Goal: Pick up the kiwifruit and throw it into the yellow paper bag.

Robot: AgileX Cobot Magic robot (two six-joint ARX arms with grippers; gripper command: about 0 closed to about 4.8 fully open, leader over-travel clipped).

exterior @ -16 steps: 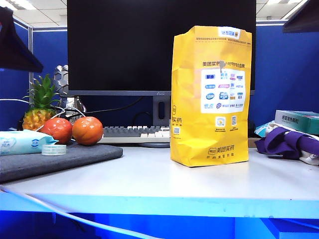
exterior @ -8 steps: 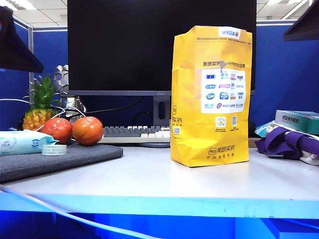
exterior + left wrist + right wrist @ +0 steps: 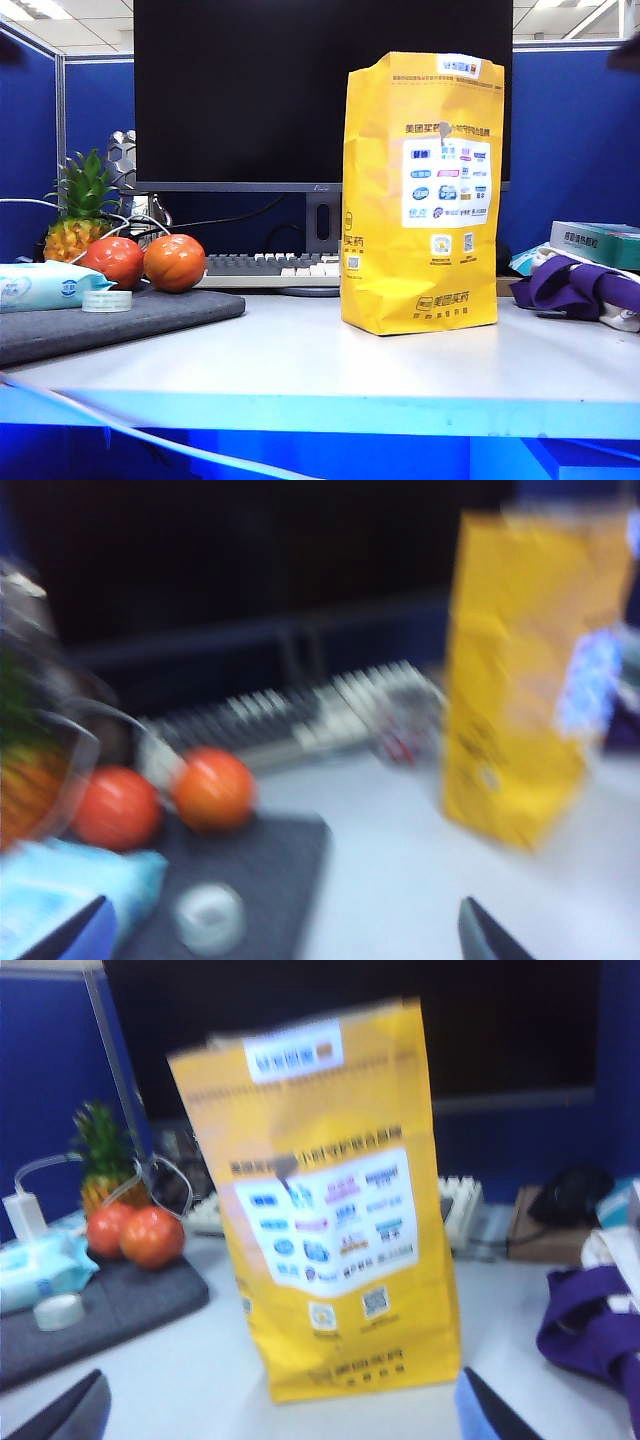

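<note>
"美团买药" on yellow paper bag (image 3: 422, 190)

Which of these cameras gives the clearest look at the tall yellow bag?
The exterior view: the yellow paper bag stands sharp and whole. The right wrist view shows it whole but slightly blurred; the left wrist view shows it smeared and cut off.

Tabletop (image 3: 300, 370): white, blue front edge. Yellow paper bag (image 3: 422, 192) stood upright on it, right of centre. Dark grey mat (image 3: 120, 320) lay at the left. Keyboard (image 3: 270, 268) sat at the far side behind the bag. Purple cloth (image 3: 585, 285) lay at the right edge. White cable (image 3: 120, 428) crossed the near left corner.
</note>
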